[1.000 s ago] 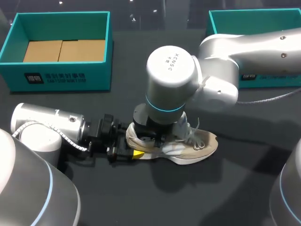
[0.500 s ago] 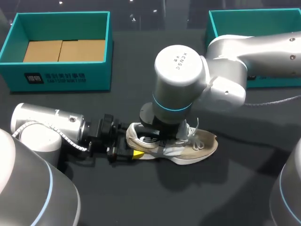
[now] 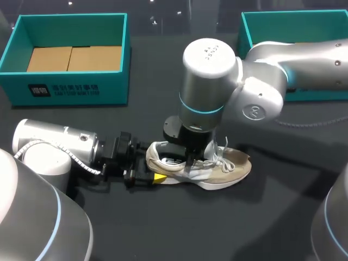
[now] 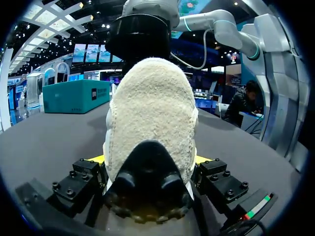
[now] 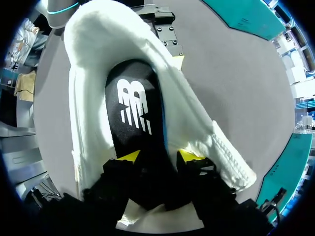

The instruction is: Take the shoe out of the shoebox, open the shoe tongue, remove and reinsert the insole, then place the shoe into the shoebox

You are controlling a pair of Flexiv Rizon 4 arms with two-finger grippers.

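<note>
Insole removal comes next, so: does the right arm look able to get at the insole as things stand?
Likely yes. The right gripper sits in the open mouth of the shoe, directly over the black insole, with nothing lying across it, while the left gripper clamps the heel.

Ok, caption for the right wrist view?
Right gripper at the black insole inside the opening of the white shoe.

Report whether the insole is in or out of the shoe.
In: the black insole lies inside the shoe, its near end between the parted fingers of the right gripper.
</note>
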